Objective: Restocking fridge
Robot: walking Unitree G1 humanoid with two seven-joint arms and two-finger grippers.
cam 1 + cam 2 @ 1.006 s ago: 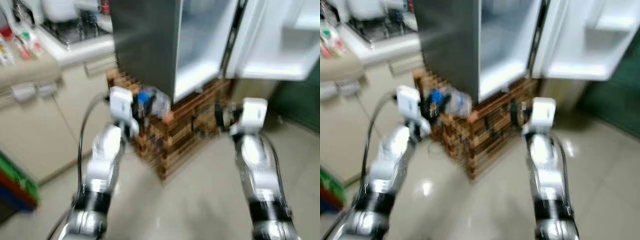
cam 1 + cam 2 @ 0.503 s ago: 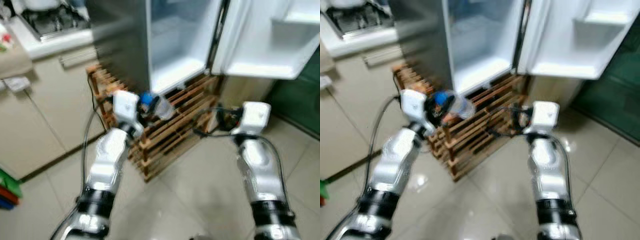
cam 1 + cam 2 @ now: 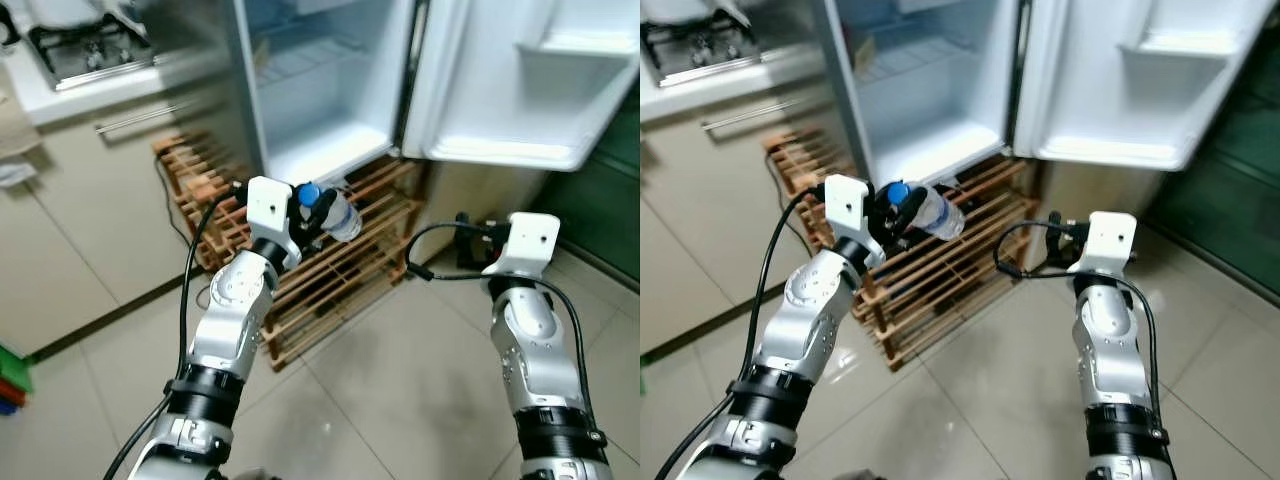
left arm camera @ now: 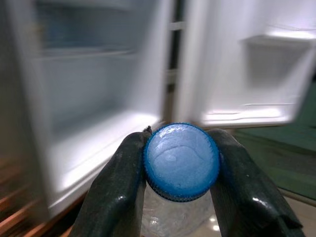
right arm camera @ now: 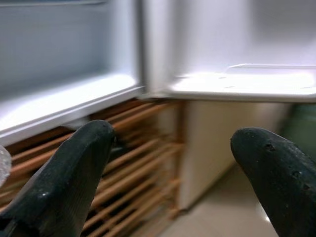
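**A:** Holding a bottle [image 3: 335, 215] by its neck, just below the blue cap [image 4: 181, 160], your left gripper [image 3: 308, 213] hangs in front of the open fridge [image 3: 330, 90], just above the wooden rack [image 3: 345, 265] the fridge stands on. In the left wrist view both black fingers [image 4: 116, 190] press the neck's sides just below the cap, with the clear body hanging out beyond them.

**B:** And the other arm?

**A:** Your right gripper [image 5: 173, 168] is held low near the open door [image 3: 545, 90], fingers spread wide with nothing between them. It faces the rack and the foot of the door.

**B:** How will that bottle behave?

**A:** My guess is thin, crinkly plastic: soft in the body, stiff only at the neck and cap. I cannot tell how full it is. If there is water in it, the weight hangs out past the grip and it may sag or swing. The stiff neck gives some bite, yet the hold is narrow, so a bump on the fridge sill could twist it loose.

**B:** Where would you take it?

**A:** Keep the neck hold for the carry. The lower compartment looks bare and bright, so it seems the likely spot. Lead with the base and let go only once the bottle rests on the floor of the compartment.
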